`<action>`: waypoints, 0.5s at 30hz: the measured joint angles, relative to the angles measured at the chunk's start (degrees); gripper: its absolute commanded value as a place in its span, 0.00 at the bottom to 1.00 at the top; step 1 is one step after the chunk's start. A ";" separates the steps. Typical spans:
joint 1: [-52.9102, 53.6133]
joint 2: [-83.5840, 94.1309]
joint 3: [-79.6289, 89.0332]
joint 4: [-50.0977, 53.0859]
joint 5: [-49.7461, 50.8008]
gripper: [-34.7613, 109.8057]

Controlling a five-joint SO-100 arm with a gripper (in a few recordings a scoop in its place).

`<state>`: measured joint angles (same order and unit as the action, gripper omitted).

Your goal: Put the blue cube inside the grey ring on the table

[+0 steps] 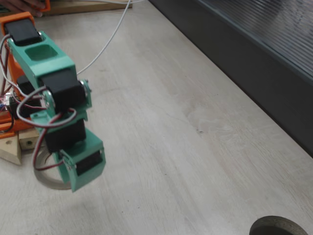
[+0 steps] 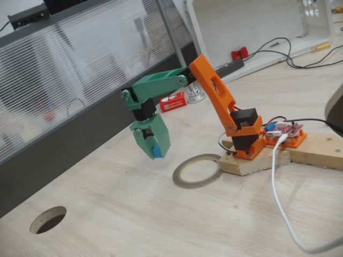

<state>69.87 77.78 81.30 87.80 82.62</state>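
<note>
The blue cube hangs above the table, pinched at the tip of my green gripper, which is shut on it and points downward. The grey ring lies flat on the table just right of the gripper in this fixed view, next to the arm's wooden base. The cube is a little left of the ring's rim, not over its hole. In a fixed view from above, the gripper covers most of the ring, and the cube is hidden under the jaws.
A dark grey ribbed panel runs along the table's far edge. There is a round hole in the table, with a dark rim. A white cable trails from the wooden base block.
</note>
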 measured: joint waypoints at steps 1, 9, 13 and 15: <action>0.00 1.49 1.32 0.00 0.00 0.25; 0.00 10.46 12.22 0.53 -0.35 0.25; 0.00 14.59 18.19 0.53 -0.35 0.25; 0.00 16.61 21.01 0.44 -0.35 0.25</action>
<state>69.87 94.39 102.30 88.24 82.27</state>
